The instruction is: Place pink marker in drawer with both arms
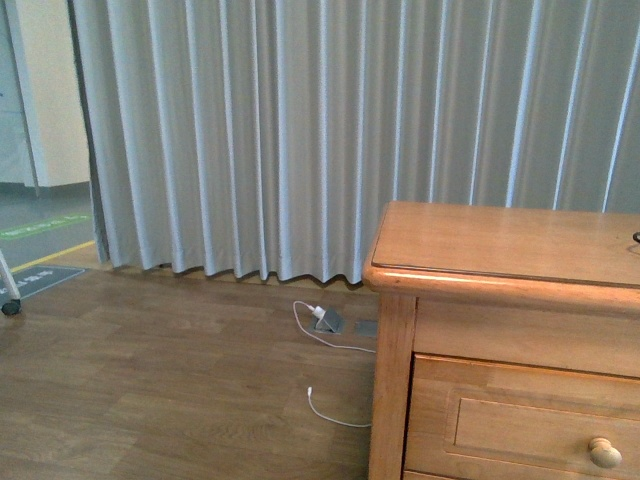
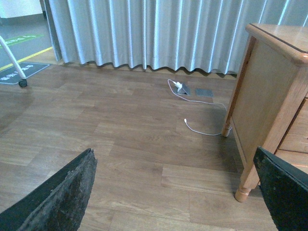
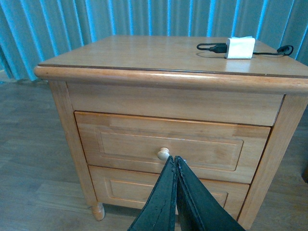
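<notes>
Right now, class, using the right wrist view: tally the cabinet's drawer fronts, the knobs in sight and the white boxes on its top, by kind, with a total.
Drawer fronts: 2 (upper drawer, lower drawer)
Knobs in sight: 1 (knob)
White boxes on top: 1 (white box)
Total: 4

1. Even, soft daylight glows through the curtain (image 1: 300,140) in the front and left wrist views, leaving bright vertical streaks on its folds.
2. A glare line runs along the front edge of the nightstand (image 1: 500,275).
3. The right wrist view has a strong blue cast on its curtain.
4. Shadows on the floor (image 2: 120,144) are faint.
5. All views are slightly soft.
</notes>
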Available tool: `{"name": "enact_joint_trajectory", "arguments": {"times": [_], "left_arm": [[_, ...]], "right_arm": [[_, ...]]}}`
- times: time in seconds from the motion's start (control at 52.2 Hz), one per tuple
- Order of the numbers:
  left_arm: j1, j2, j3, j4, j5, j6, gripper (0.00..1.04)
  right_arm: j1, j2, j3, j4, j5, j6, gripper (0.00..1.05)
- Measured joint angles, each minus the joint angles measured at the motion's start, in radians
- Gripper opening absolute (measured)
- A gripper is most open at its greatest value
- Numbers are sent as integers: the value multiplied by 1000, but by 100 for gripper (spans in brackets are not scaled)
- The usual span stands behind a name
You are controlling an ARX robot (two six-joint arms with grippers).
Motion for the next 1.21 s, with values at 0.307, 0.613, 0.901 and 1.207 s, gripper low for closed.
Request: {"name": "enact_joint_trajectory", "arguments": {"times": [0.307,0.613,0.901,1.207], "left_arm": [[0,0,0,0,0,0,99],[0,0,0,0,0,0,99],[0,0,0,0,0,0,99],[0,0,0,0,0,0,99]], "right_arm": [[0,-179,2,-187,0,0,1],[0,-180,2,-188,0,0,1],[0,-180,2,-188,0,-1,7],[0,-180,2,-188,0,-1,65]]}}
